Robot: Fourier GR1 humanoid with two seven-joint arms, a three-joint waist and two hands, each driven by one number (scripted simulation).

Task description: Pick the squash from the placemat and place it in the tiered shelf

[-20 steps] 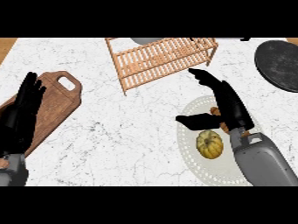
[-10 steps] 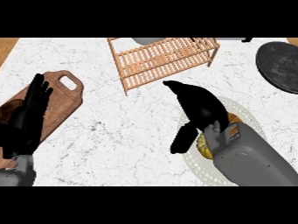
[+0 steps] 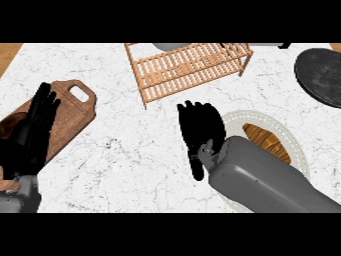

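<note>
**Squash not yet picked up**

Right hand [image 3: 201, 131], fingers straight, lies flat at placemat's [image 3: 300, 152] left edge; forearm fully hides squash there. Left hand [image 3: 31, 130] rests open over cutting board [image 3: 73, 111]. Tiered shelf [image 3: 184, 69], far, awaits it.

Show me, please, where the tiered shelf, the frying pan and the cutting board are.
tiered shelf [image 3: 188, 70]: head view, on its top slats.
frying pan [image 3: 328, 77]: head view, on its dark inside.
cutting board [image 3: 73, 112]: head view, on bare wood below its handle.

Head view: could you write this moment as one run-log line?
right hand open, fingers straight, over counter left of placemat | squash on placemat, fully hidden | tiered shelf beyond | left hand resting over cutting board
</note>
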